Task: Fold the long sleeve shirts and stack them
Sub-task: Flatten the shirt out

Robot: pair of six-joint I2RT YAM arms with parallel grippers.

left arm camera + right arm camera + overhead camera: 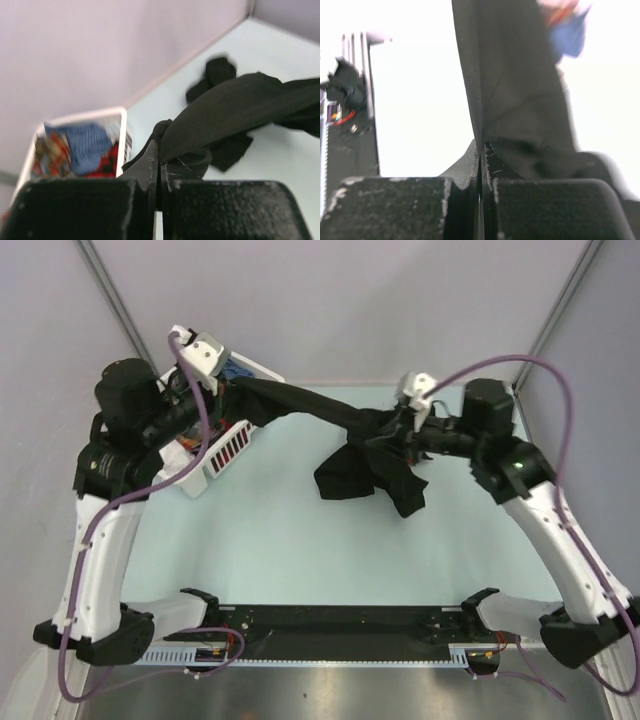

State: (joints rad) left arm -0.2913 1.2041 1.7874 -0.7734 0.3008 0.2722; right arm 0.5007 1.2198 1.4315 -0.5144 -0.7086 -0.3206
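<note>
Shirt (pixel 345 475), black, strung across upper centre of top view; left gripper (pixel 159 167) and right gripper (pixel 481 160) each pinch its cloth (probably to spread it for folding); bulk hangs bunched mid-frame.

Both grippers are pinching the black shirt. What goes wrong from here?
1. The black shirt is stretched rope-like between the left gripper and right gripper; more pull may slip it free.
2. Most of the cloth hangs bunched under the right gripper, so it may land wadded.
3. The left end sits by the basket and could snag its rim.
</note>
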